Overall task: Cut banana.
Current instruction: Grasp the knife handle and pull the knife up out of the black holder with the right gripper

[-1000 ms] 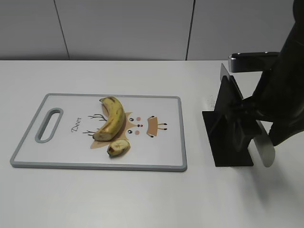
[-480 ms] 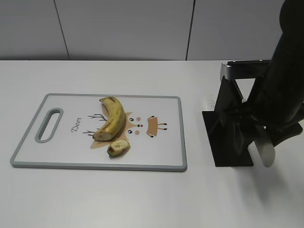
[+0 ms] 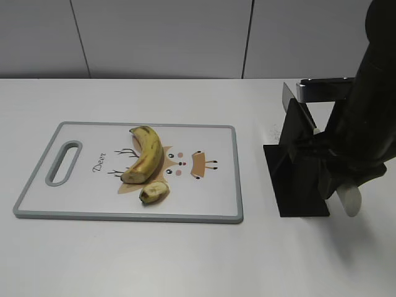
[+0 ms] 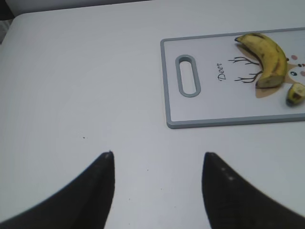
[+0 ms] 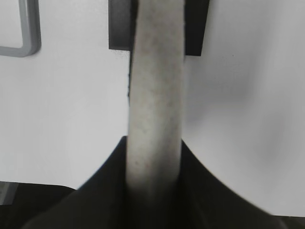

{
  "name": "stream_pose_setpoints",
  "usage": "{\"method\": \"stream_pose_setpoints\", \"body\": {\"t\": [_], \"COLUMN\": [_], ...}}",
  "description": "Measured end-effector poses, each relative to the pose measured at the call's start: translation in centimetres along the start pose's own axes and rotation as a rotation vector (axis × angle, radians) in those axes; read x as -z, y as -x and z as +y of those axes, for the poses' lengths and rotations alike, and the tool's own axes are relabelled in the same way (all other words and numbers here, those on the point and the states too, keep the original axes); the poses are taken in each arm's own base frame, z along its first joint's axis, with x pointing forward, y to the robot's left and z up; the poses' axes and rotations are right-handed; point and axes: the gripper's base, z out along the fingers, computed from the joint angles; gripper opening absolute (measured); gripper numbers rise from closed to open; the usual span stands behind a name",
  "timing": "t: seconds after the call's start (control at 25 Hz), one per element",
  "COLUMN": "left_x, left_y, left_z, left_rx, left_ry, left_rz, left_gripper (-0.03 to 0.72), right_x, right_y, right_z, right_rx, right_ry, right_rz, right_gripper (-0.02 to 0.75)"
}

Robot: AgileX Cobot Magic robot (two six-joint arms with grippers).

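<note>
The long yellow banana [image 3: 147, 154] with brown bruises lies on the grey-rimmed cutting board [image 3: 210, 198]. A short cut stub [image 3: 154, 192] lies just in front of it. My right gripper [image 5: 153, 148] is shut on the pale handle of a knife [image 5: 156, 95]. In the exterior view the handle [image 3: 350, 199] sticks out below the arm, and the blade [image 3: 296, 102] lies along the black knife stand [image 3: 297, 179]. My left gripper [image 4: 158, 155] is open and empty over bare table. In its view the banana [image 4: 269, 57] and stub [image 4: 295, 92] are at the far right.
The knife stand is on the table to the right of the board, with a gap between them; it also shows in the right wrist view [image 5: 119, 24]. The board [image 4: 214, 105] has a handle slot [image 3: 63, 162] at its left end. A grey wall runs behind the table.
My right arm has swung more upright over the stand, and the knife handle has shifted a little down and right. The banana, stub and board have not moved.
</note>
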Motion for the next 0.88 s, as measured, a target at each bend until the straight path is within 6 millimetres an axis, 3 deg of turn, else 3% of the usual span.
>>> {"method": "stream_pose_setpoints", "body": {"t": [0.28,0.88], "left_x": [0.0,0.0], "left_y": [0.0,0.0], "left_z": [0.0,0.0], "left_rx": [0.0,0.0], "left_ry": [0.0,0.0], "left_rz": [0.0,0.0], "left_gripper": [0.566,0.566], "right_x": [0.2,4.6], "right_y": [0.0,-1.2], "right_z": [0.0,-0.1], "right_rx": [-0.005,-0.044], "right_ry": [0.004,0.081], "right_rz": [-0.008,-0.152], "right_gripper": [0.162,0.162]}}
